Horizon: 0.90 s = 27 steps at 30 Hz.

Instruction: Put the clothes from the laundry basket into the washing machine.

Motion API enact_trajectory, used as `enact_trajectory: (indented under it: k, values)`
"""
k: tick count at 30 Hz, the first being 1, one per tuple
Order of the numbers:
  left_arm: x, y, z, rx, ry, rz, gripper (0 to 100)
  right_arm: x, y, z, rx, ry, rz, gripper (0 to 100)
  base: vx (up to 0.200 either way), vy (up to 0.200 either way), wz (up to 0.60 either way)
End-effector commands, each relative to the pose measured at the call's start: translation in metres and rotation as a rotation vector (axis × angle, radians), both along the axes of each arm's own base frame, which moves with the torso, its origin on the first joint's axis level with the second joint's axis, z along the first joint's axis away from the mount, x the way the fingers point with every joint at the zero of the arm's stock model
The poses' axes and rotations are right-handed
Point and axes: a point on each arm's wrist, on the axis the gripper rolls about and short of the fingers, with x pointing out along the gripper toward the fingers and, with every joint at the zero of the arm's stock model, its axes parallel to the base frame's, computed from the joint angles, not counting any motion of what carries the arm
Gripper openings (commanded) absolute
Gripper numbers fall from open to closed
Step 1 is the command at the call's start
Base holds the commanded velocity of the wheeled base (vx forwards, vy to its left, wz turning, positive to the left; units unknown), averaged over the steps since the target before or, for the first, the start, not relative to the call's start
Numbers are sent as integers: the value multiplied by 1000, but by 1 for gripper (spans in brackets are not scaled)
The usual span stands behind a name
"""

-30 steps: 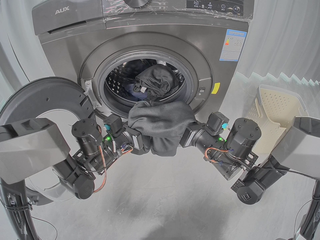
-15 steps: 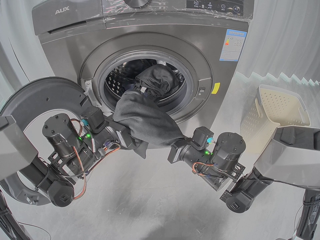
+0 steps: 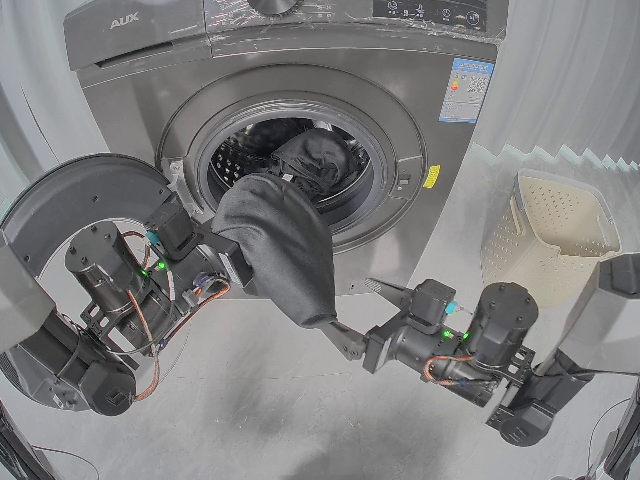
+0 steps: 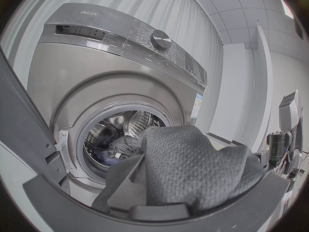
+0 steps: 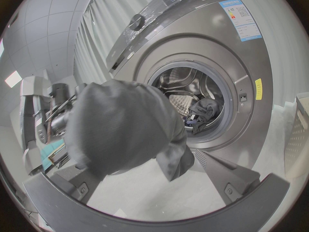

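Head view: left gripper (image 3: 257, 261) clamps a dark garment (image 3: 293, 281) at the washing machine (image 3: 300, 81) mouth (loading underway), right gripper (image 3: 345, 303) spread wide, empty; next, probably a push inside.

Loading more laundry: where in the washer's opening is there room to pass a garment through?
Bare perforated steel drum wall shows left of the crumpled black garment. The dark grey knit garment crowds the lower left.
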Motion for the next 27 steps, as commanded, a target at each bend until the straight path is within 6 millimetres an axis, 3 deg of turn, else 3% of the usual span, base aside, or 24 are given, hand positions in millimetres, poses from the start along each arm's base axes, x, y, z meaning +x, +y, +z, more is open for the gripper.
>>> enact_trajectory:
  k: [1, 10, 18, 27]
  values:
    - [-11, 8, 5, -2, -7, 2, 0, -38, -23, 20, -5, -21, 68, 100, 0, 0, 0]
    - [-11, 15, -9, 30, 47, 24, 0, -32, -43, 28, 3, -44, 42, 100, 0, 0, 0]
    - [-4, 13, -49, 109, 176, 42, 0, -10, -58, 15, -33, -13, -69, 100, 0, 0, 0]
    - [-8, 8, -47, 105, 169, 16, 0, -5, -63, 21, -23, -39, -90, 100, 0, 0, 0]
